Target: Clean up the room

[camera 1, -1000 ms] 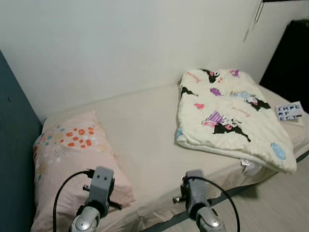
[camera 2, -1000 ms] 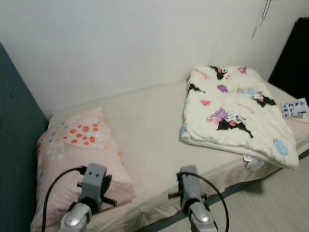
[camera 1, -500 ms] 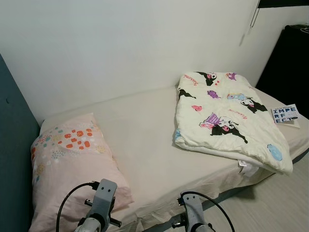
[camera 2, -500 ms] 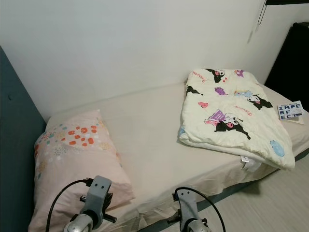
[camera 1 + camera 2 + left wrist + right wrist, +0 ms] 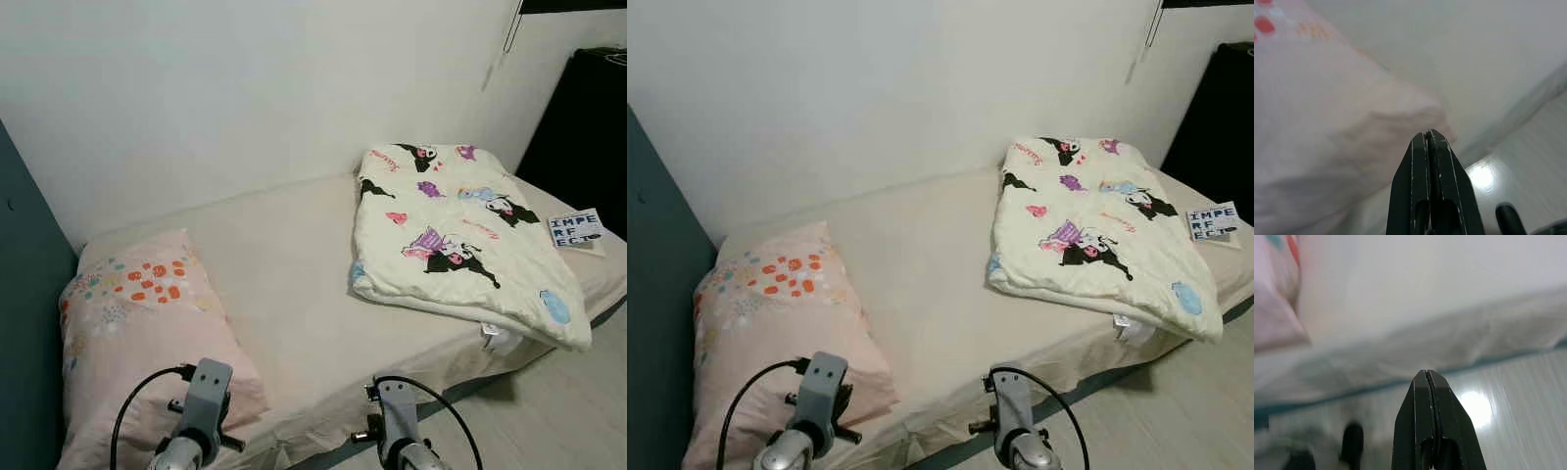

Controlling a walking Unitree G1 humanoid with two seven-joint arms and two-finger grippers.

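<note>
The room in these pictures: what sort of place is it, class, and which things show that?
Most likely a bedroom: a bed against the wall carries a pink pillow and a folded cartoon-print quilt.

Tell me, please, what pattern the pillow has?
Pale pink pillow with orange and teal dots; clearest in the right eye view.

Both wrist views are blurred. At four o'clock, the bed [image 5: 294, 284] runs off the head view's edge. The card [image 5: 575, 227] beside the quilt [image 5: 460, 240] bears the lettering "IMPERFECT".
</note>
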